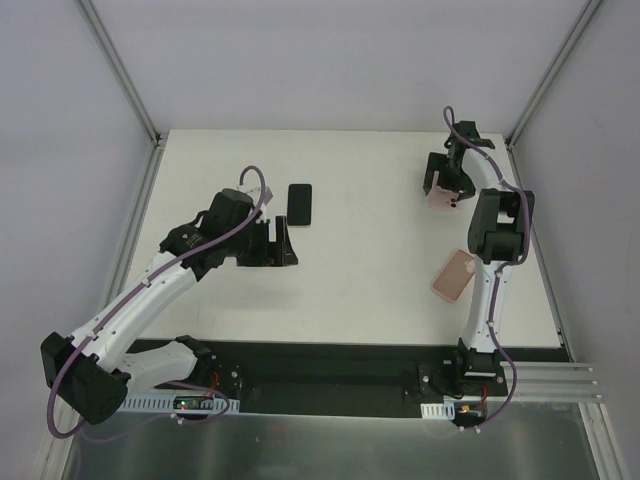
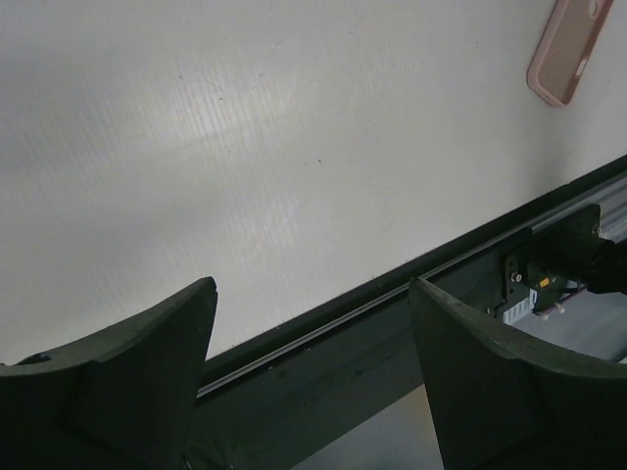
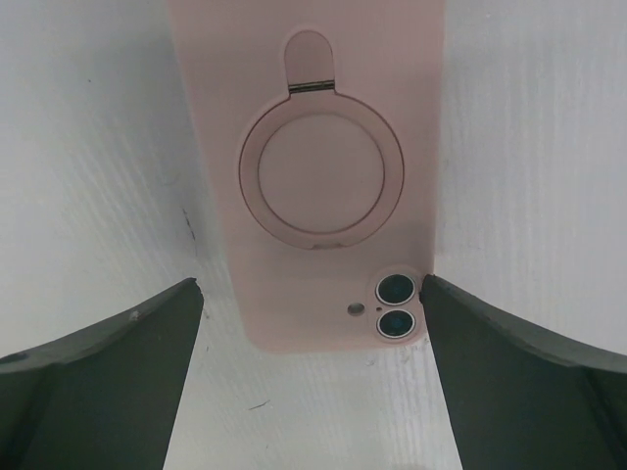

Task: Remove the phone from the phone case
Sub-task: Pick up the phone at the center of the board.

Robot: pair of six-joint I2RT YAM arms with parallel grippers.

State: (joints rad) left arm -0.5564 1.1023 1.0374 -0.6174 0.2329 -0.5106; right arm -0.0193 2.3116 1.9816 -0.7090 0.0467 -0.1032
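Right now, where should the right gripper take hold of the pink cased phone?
By its two long edges near the camera-lens end, coming straight down. The pink cased phone lies flat, back up, and the open right gripper straddles that end, so closing should pinch both edges.

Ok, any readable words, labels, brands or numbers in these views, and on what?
None readable.
The pink silicone phone case with ring stand shows no print.
The black slab phone looks blank.
The small fittings at the arm bases are too small to read.
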